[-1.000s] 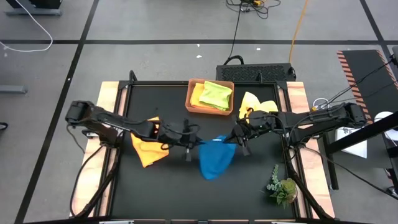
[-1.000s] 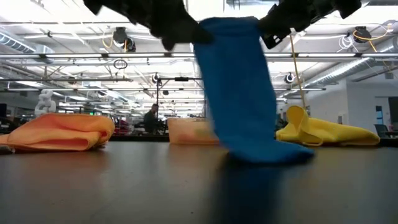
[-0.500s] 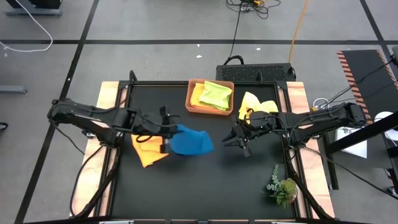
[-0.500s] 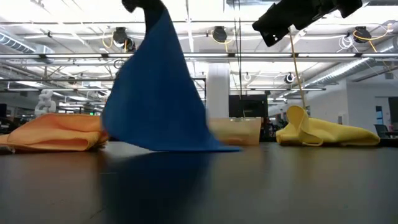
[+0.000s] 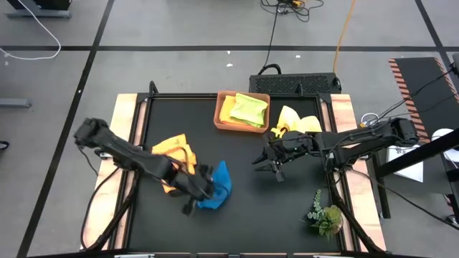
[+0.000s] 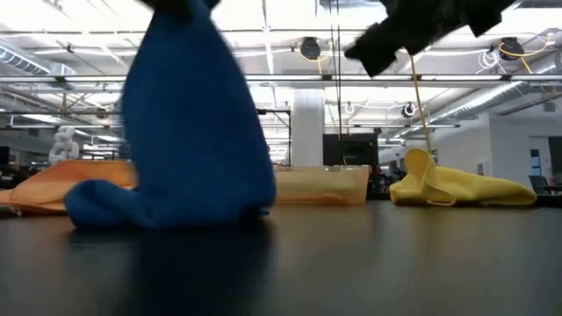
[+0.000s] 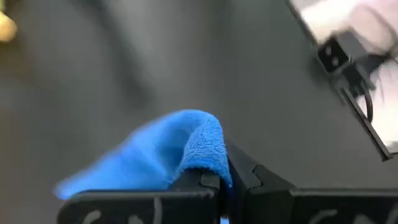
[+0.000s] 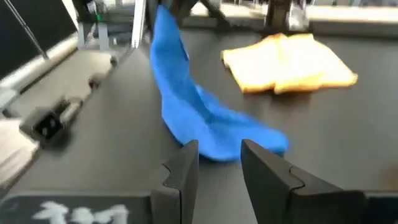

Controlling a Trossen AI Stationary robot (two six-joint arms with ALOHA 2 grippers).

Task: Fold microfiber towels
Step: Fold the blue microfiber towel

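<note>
The blue towel [image 5: 216, 188] has swung down-left, bunched and draped from the pinching left gripper [image 5: 203, 193]; right gripper [image 5: 262, 162] parted.

Overhead camera looks straight down, low one level across the table, both sharing the blue towel [image 5: 215, 188].

The left tool [image 5: 203, 195] now carries the blue towel [image 5: 217, 189] nearer and leftward alone; the right tool [image 5: 267, 164] is released, fingers apart.
</note>
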